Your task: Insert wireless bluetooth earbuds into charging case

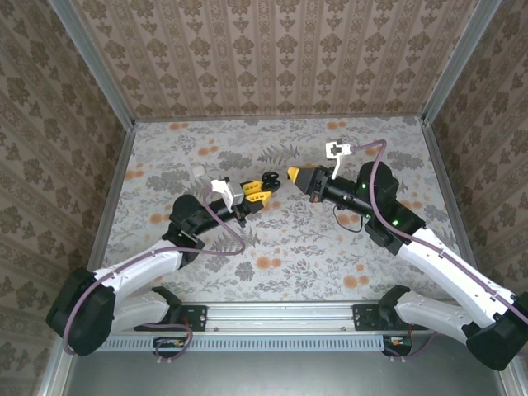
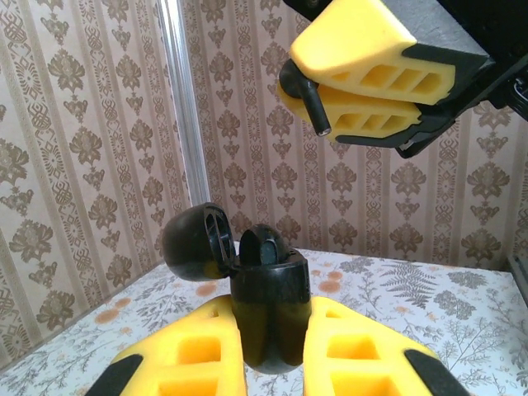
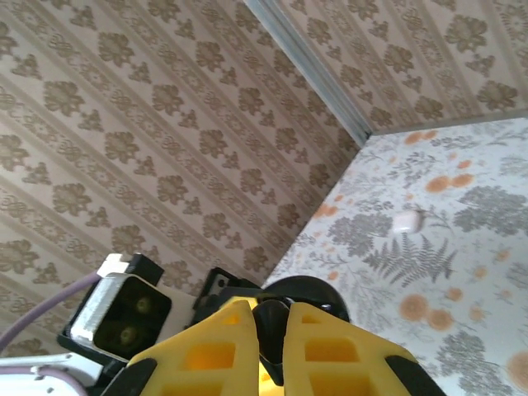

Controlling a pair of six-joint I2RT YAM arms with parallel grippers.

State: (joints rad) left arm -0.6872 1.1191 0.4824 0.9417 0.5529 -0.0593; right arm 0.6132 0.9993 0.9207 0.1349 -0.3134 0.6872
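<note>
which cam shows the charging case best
Left wrist: the case stands upright in the centre, clamped between the left end effector's fingers, with its lid open. Top external shows the case small and dark at that end effector's tip. Right wrist shows a dark rounded part behind the right end effector's fingers.

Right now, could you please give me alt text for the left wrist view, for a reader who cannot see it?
The left gripper clamps a black case upright, its lid flipped open to the left. Above it, the right gripper pinches a black earbud, stem pointing down, against patterned wallpaper and a floral table.
</note>
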